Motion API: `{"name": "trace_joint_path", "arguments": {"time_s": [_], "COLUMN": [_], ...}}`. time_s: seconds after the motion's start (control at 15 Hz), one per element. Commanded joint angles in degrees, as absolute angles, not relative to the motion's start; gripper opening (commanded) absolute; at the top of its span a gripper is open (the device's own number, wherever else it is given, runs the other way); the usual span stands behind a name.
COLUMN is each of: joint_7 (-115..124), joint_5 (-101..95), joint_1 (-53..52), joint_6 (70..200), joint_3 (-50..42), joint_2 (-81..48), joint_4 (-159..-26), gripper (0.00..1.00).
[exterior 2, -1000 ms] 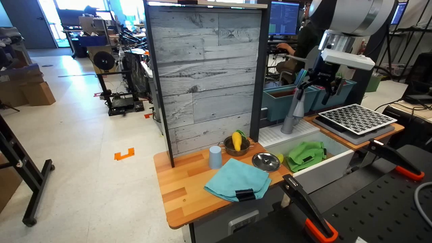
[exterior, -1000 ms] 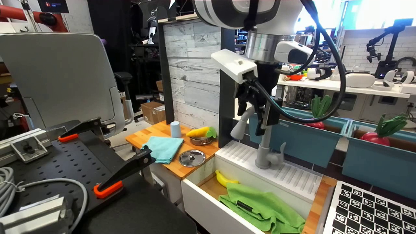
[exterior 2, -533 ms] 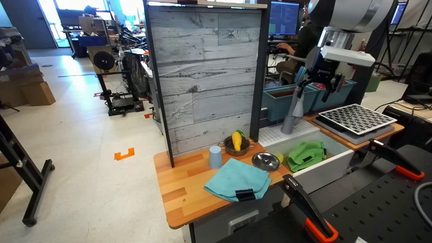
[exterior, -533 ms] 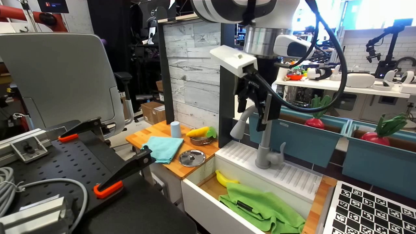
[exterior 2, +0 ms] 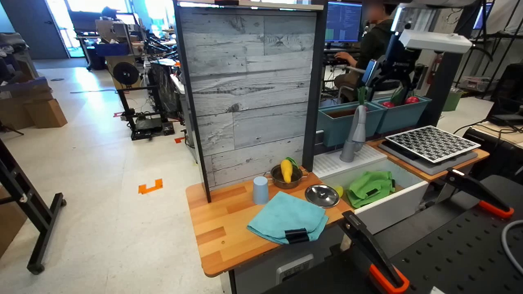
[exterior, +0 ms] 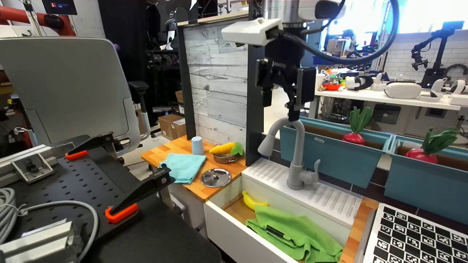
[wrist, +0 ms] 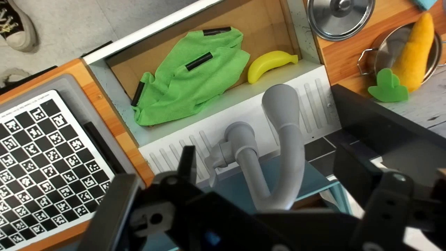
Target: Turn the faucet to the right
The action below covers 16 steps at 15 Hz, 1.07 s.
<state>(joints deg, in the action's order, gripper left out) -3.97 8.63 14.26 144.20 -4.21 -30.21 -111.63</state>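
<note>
The faucet, a grey gooseneck tap (exterior: 299,146), stands upright on the white ledge behind the sink; it also shows in an exterior view (exterior 2: 358,126). Its spout curves toward the wooden side counter in an exterior view. In the wrist view the faucet (wrist: 292,157) lies between the finger lines, its base and small side lever visible. My gripper (exterior: 280,106) is open and empty, just above the top of the spout; one fingertip overlaps the arch in that view, and I cannot tell whether it touches. In the wrist view the gripper's (wrist: 270,167) fingers are wide apart.
The white sink (exterior: 234,232) holds a green cloth (exterior: 292,230) and a yellow banana (exterior: 254,201). Teal planters (exterior: 336,160) stand behind the faucet. A wood-look panel (exterior: 219,84) rises beside it. A checkered board (exterior: 420,237) lies on the other counter.
My gripper has risen from around the upper part of the faucet to above its arch, and its tilt has become more upright. The faucet shows almost no movement.
</note>
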Motion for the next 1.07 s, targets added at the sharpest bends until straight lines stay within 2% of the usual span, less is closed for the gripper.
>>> {"name": "trace_joint_path", "arguments": {"time_s": [0.0, 0.27, 0.33, 1.0], "joint_7": [-4.5, -8.1, -6.3, -7.6], "joint_5": [6.3, 4.8, 6.3, 5.9], "joint_1": [12.0, 10.7, 11.1, 10.3], "joint_6": [148.6, 149.6, 148.1, 148.1], "joint_3": [-4.9, -3.9, -4.3, -4.2], "joint_2": [-21.9, -15.7, -19.8, -16.8], "joint_4": [-120.9, -127.5, -122.6, -126.1], "gripper": [1.0, 1.0, 1.0, 1.0]}}
